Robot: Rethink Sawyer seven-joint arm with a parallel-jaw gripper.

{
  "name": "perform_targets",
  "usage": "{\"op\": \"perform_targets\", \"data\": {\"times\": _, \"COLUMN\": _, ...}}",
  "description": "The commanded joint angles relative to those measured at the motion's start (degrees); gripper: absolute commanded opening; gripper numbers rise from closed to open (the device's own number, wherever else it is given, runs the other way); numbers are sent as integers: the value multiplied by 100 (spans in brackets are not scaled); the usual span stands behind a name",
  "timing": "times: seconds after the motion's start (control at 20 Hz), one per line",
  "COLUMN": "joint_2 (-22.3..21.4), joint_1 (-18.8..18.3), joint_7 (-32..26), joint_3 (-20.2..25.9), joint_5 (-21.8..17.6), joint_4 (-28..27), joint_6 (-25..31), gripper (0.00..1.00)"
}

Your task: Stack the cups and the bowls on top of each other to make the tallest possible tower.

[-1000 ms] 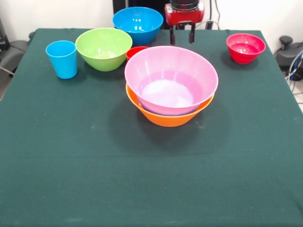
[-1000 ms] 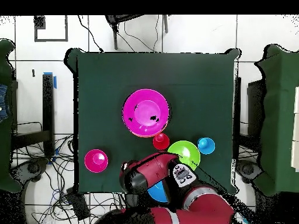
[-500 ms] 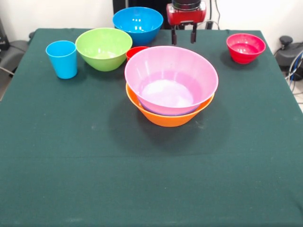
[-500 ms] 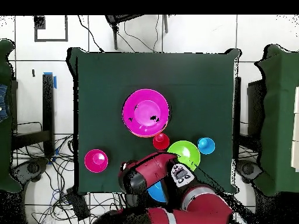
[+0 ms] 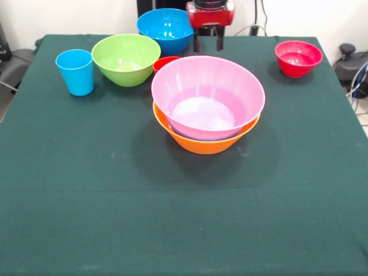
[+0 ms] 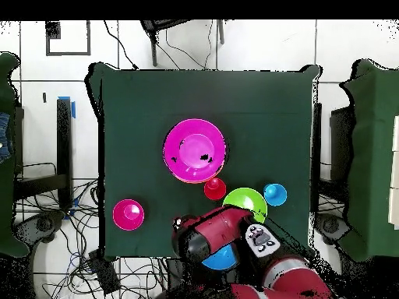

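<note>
Gripper (image 5: 207, 43) hangs at the far edge of the table (image 5: 184, 218) in the front view, its two dark fingers parted with clear space between them and nothing held. Just beside it, toward the picture's left in that view, stands the blue bowl (image 5: 167, 29), upright and mouth up; the fingers look to be level with its rim or slightly in front, not over its middle. The overhead view agrees: the arm's red body covers most of this bowl, and only a blue crescent (image 6: 220, 258) shows beneath it. My judgement is that the coming move turns on this one offset: the bowl lies sideways from the tool, so the gripper would need to travel across to reach the rim. A round bowl has no long axis to line up with, so any point on the rim would serve. Farther out, near the table's middle, sits the tower (image 5: 207, 106), a pink bowl nested in the orange one. The lime green bowl (image 5: 126, 58), the red cup (image 5: 164, 62) half hidden behind the tower, and the light blue cup (image 5: 75, 71) stand to one side, and the small red bowl (image 5: 298, 57) stands well apart on the other. No brand, label or readable writing shows on anything.
</note>
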Motion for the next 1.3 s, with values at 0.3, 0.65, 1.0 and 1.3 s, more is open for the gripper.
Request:
{"op": "perform_targets", "data": {"times": 0.3, "joint_2": 27, "joint_1": -1126, "joint_7": -904, "joint_3": 395, "joint_5": -998, "joint_4": 336, "joint_6": 282, "gripper": 100}}
{"op": "perform_targets", "data": {"times": 0.65, "joint_2": 137, "joint_1": -1871, "joint_7": -1432, "joint_3": 791, "joint_5": -1121, "joint_4": 93, "joint_6": 761, "gripper": 100}}
{"op": "perform_targets", "data": {"times": 1.0, "joint_2": 303, "joint_1": -2022, "joint_7": -1789, "joint_3": 1109, "joint_5": -1444, "joint_4": -189, "joint_6": 1047, "gripper": 100}}
{"op": "perform_targets", "data": {"times": 1.3, "joint_2": 250, "joint_1": -1989, "joint_7": -1752, "joint_3": 1273, "joint_5": -1599, "joint_4": -194, "joint_6": 1206, "gripper": 100}}
